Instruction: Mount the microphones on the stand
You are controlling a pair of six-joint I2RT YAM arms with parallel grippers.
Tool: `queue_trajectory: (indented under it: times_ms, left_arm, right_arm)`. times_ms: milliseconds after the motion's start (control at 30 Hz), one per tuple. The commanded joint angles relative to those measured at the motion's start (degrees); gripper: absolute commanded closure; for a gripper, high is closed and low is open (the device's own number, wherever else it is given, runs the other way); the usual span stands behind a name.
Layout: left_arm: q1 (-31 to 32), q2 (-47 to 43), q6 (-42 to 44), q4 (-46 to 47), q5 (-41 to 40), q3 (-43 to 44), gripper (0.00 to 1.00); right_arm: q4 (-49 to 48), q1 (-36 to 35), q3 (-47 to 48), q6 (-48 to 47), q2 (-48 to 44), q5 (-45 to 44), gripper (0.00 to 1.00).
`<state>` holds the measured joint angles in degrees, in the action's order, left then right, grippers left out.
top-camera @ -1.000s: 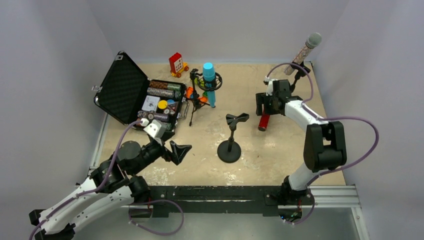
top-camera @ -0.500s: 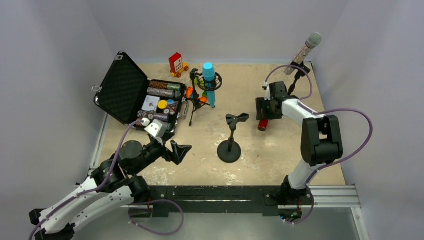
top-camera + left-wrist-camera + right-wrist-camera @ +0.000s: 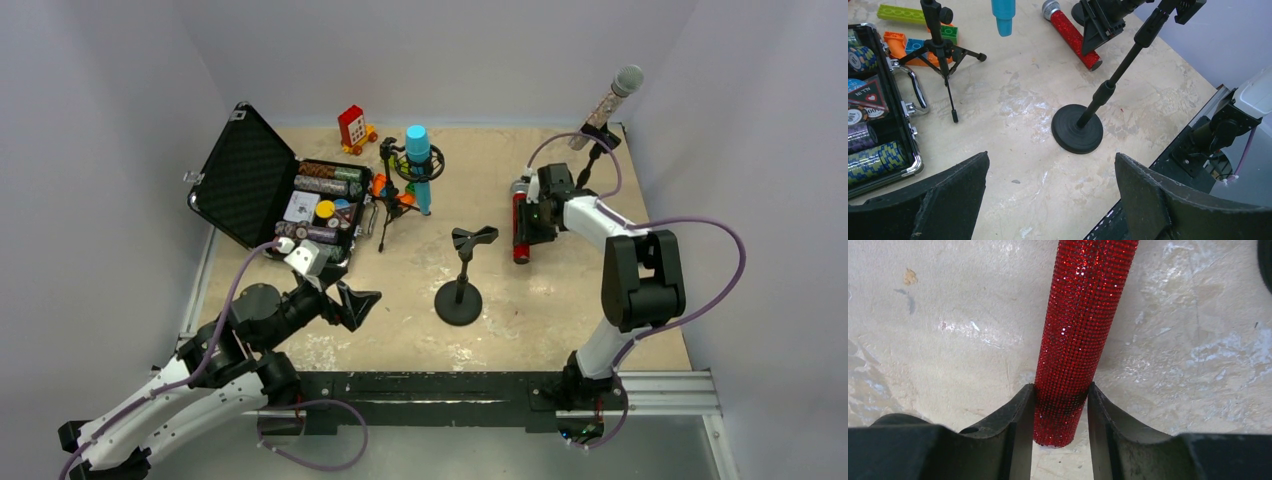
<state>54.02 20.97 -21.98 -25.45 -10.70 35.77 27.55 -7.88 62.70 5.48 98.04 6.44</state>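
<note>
The red glitter microphone lies on the table right of the empty round-base stand, silver head pointing away. My right gripper is shut on its tail end, a finger touching each side; it shows in the top view. The cyan-blue microphone hangs in the ring mount of a tripod stand. The silvery-pink microphone sits tilted on a stand at the back right. My left gripper is open and empty, high at the front left, facing the round-base stand.
An open black case with poker chips stands at the left. A red toy and loose coloured bricks lie near the tripod. Walls close the table at the back and sides.
My right gripper has shifted slightly down and toward the front and closed on the red microphone, which now lies straight with its silver head in view. The left arm has hardly moved.
</note>
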Motion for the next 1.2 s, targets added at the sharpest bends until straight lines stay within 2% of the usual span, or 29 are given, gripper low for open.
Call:
queue_trajectory:
  times_ms: [0,233,467,567,700,867,1000,1100,1167]
  left_arm:
    - [-0.23,-0.21,-1.64,0.16,0.84,1.95,0.01]
    - [-0.23,-0.49,-1.84,-0.61,1.61,2.28,0.01]
    - [-0.23,0.22,-2.12,0.55,2.41,2.44,0.01]
    - [-0.23,0.18,-2.78,0.68,2.76,2.29,0.01]
    - [-0.23,-0.02,-3.06,0.46,3.13,2.50,0.01]
    - [-0.22,-0.39,-3.23,-0.17,3.05,2.73,0.01]
    - [-0.23,-0.49,-3.41,-0.30,3.22,2.73,0.01]
    - [-0.23,-0.55,-3.42,-0.02,3.42,2.73,0.01]
    - [-0.23,-0.62,-3.22,0.71,4.07,2.70,0.01]
  right_arm:
    - [4.62,-0.29,1.61,-3.79,0.22,4.55,0.73]
    - [10.38,-0.24,-2.01,-17.19,-5.83,5.16,0.72]
    - [9.91,-0.29,-7.87,-27.83,-7.42,-2.61,0.67]
    - [9.77,-0.20,-8.20,-28.70,-6.25,-3.36,0.62]
    - [8.68,-0.21,-8.22,-28.02,-4.72,-2.71,0.47]
    - [7.71,-0.21,-7.75,-27.37,-2.18,-2.74,0.43]
    - [7.03,-0.07,-7.51,-26.96,-1.27,-2.54,0.48]
    - [6.86,0.16,-7.63,-26.92,-2.74,-1.73,0.59]
    - [7.46,0.80,-7.53,-27.26,-4.75,0.13,0.71]
